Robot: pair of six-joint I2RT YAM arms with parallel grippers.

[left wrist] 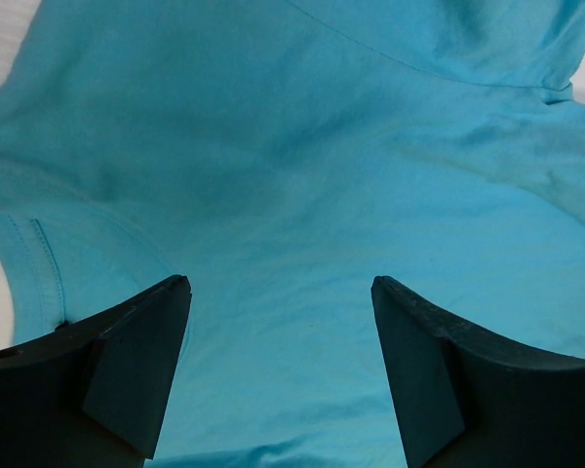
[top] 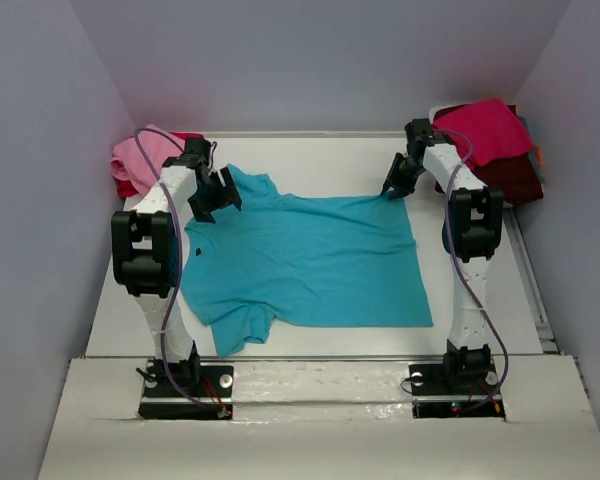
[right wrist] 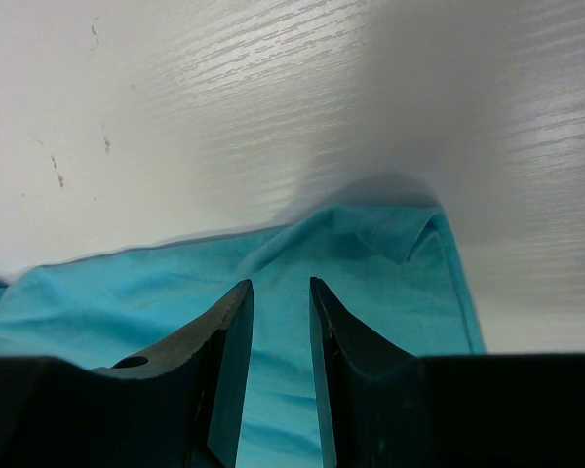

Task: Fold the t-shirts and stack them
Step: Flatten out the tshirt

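Note:
The turquoise t-shirt lies spread flat on the white table, collar to the left and hem to the right. My left gripper hovers over its far shoulder beside the collar. In the left wrist view its jaws are wide open and empty above the cloth. My right gripper is at the shirt's far hem corner. In the right wrist view its jaws stand a narrow gap apart over the cloth, with nothing pinched between them. The corner of the hem is slightly turned up.
A pink shirt lies bunched on a red one at the far left corner. A crimson shirt sits on a dark maroon one at the far right corner. Grey walls close in the table on three sides.

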